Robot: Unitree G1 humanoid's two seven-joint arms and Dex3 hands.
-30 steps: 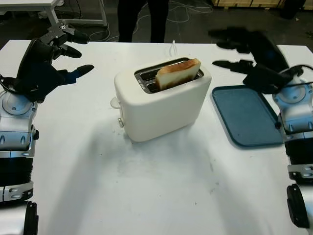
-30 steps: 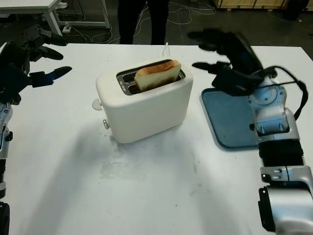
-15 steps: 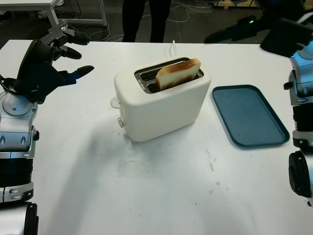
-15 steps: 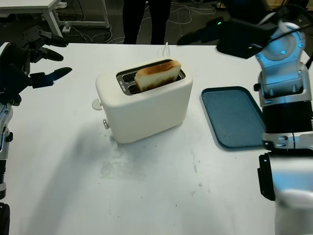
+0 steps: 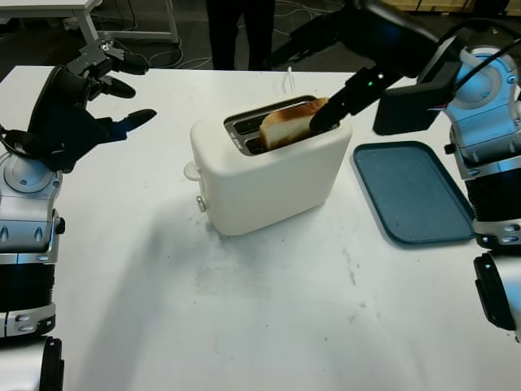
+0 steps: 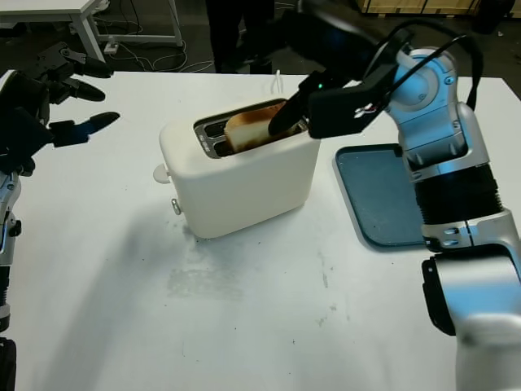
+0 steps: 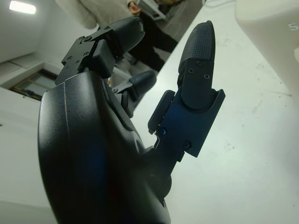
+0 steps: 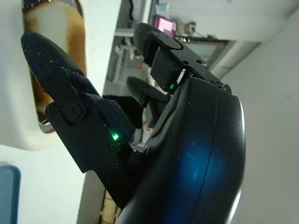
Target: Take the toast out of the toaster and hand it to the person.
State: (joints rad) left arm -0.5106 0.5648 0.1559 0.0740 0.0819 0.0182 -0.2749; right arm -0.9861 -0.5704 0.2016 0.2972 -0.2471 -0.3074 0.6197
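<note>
A white toaster (image 5: 269, 171) stands mid-table with a browned slice of toast (image 5: 290, 124) sticking up from its near slot. My right hand (image 5: 303, 85) reaches in from the right over the toaster top and is open. Its thumb (image 5: 338, 102) lies at the toast's right end, and the other fingers (image 5: 313, 37) stretch behind the toaster; whether any finger touches the toast I cannot tell. The right wrist view has the thumb (image 8: 53, 70) close beside the toast (image 8: 58, 28). My left hand (image 5: 102, 94) hangs open above the table's far left.
A person in dark trousers (image 5: 241, 28) stands at the table's far edge behind the toaster. A dark blue tray (image 5: 415, 195) lies right of the toaster. The toaster's cord (image 5: 288, 77) runs off the back. White table (image 5: 269, 309) in front is bare.
My right arm rose from above the tray, then swung left and down over the toaster, bringing its thumb to the toast's right end. The left hand and the toast have not moved.
</note>
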